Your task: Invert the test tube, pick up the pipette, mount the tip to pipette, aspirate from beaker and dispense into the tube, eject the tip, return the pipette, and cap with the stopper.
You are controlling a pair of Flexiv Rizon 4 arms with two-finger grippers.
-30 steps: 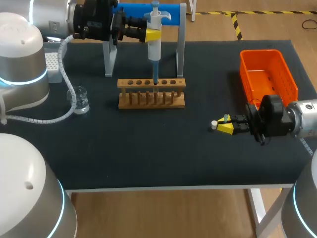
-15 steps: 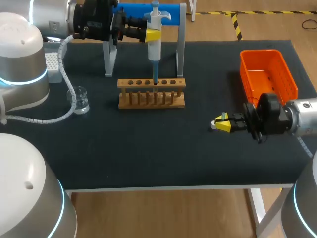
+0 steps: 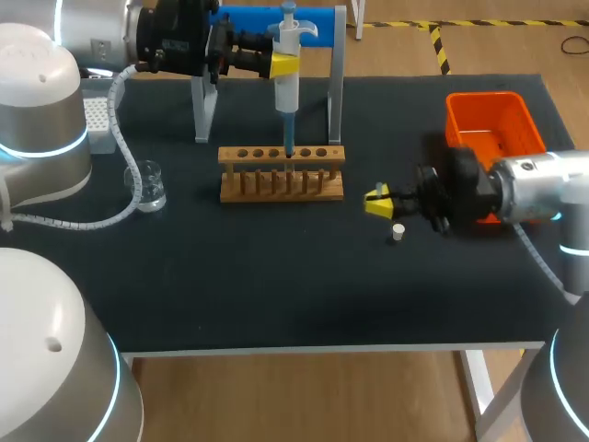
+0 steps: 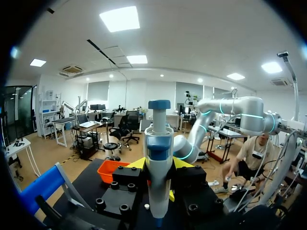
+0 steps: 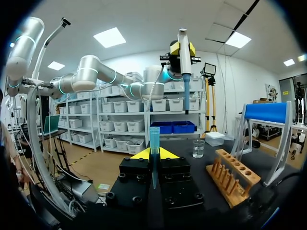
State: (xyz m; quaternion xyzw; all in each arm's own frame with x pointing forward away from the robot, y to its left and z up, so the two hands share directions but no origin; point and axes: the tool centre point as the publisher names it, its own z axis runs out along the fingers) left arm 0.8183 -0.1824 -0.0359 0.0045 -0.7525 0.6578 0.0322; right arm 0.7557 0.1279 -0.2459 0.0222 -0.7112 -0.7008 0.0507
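My left gripper (image 3: 283, 64) is shut on the white and blue pipette (image 3: 287, 87), held upright with its lower end over the wooden tube rack (image 3: 281, 184). In the left wrist view the pipette (image 4: 158, 158) stands between the yellow fingers. To the right of the rack, my right gripper (image 3: 377, 201) is shut on a slim blue test tube (image 5: 154, 143) that stands upright between its fingers. The small white stopper (image 3: 398, 232) lies on the dark mat just in front of that gripper. From the right wrist, the pipette (image 5: 184, 52) hangs above, and the rack (image 5: 233, 175) and the glass beaker (image 5: 198, 148) lie ahead.
An orange bin (image 3: 492, 124) stands at the right behind my right arm. The beaker (image 3: 150, 187) and a white tip box (image 3: 98, 124) are at the left. A blue-topped pipette stand (image 3: 267, 23) rises behind the rack.
My right gripper has moved left and farther back toward the rack, carrying the tube. The stopper stayed on the mat. The left arm has not moved.
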